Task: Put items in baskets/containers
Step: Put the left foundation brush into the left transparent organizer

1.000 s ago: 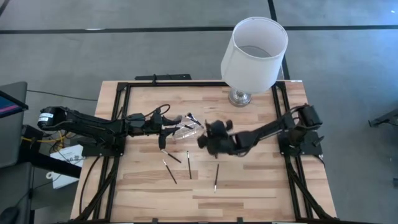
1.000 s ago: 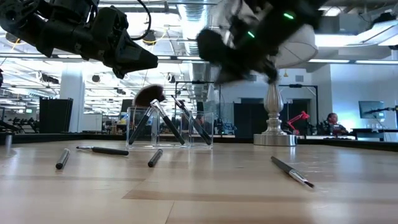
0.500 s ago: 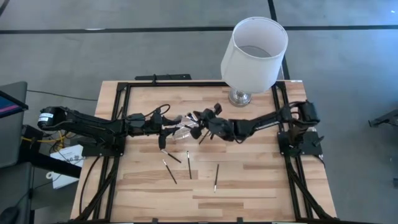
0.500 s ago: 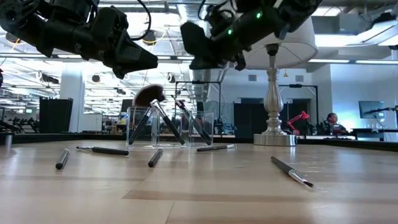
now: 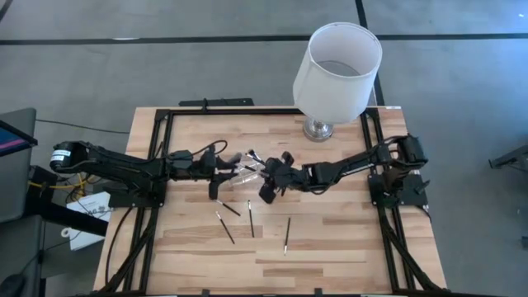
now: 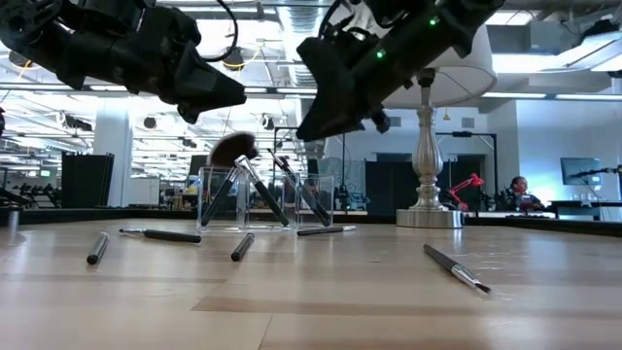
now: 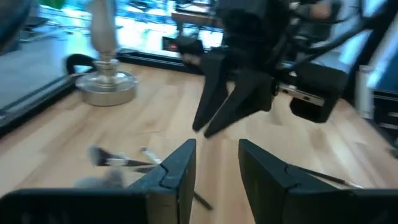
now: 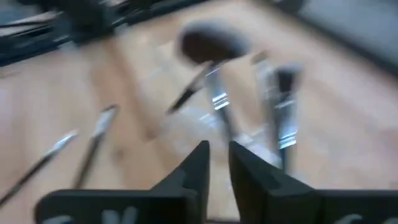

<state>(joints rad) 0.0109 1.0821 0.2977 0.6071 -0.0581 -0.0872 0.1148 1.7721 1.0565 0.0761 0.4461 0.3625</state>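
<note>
The clear container (image 5: 244,171) (image 6: 262,199) stands on its base in the middle of the table. Several brushes lean in it, among them the fluffy dark one (image 6: 233,148). More brushes lie flat on the wood: one (image 6: 326,230) right beside the container, others nearer (image 5: 224,227) (image 5: 251,217) (image 5: 286,233) (image 5: 228,206). My left gripper (image 5: 217,180) (image 6: 241,97) (image 7: 214,152) hangs above the table just left of the container, open by a small gap and empty. My right gripper (image 5: 266,194) (image 6: 306,131) (image 8: 217,152) hangs just right of it, fingers narrowly apart, holding nothing.
A lamp with a white shade (image 5: 337,70) stands on a silver base (image 6: 428,209) at the far edge, right of centre. A black frame (image 5: 157,132) borders the table. The near half of the wood carries only the loose brushes.
My right gripper moved toward the table's left and far side, up to the container, then drew back a little toward the near edge and lower. A brush now lies on the table beside the container, where none lay a second ago. My left arm kept still.
</note>
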